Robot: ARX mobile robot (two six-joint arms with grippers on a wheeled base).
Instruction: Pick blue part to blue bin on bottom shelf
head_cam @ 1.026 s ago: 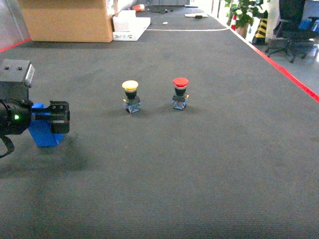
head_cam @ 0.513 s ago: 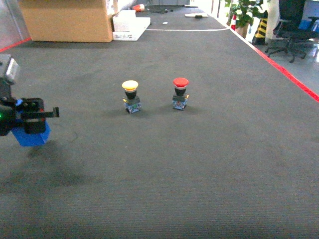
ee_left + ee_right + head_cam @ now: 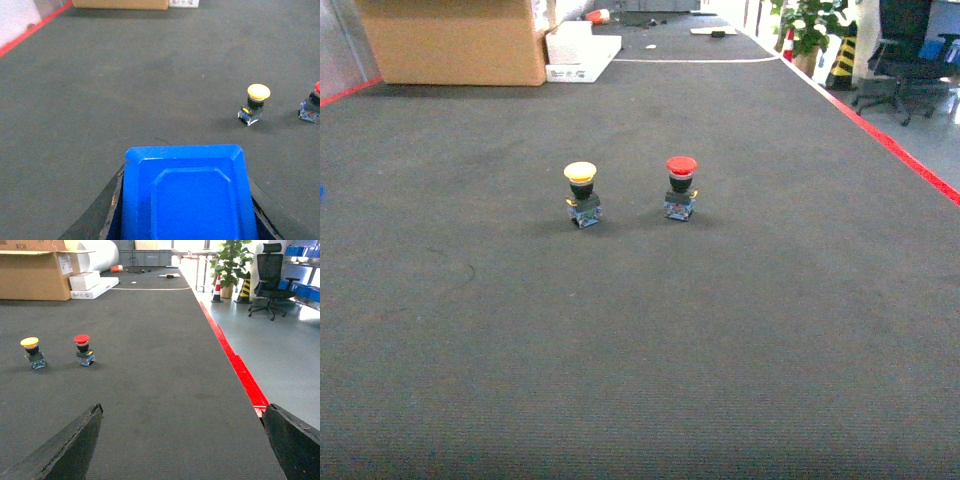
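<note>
Blue part point(image 3: 187, 197) | glossy, bevelled, octagonal inset | clamped in left jaws | right jaws spread, empty

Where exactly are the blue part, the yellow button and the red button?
blue part point(image 3: 187, 197): left wrist view, centre of its raised top face.
yellow button point(image 3: 581, 172): head view, on its yellow cap.
red button point(image 3: 681, 165): head view, on its red cap.

Even, bright light; soft shadows.
</note>
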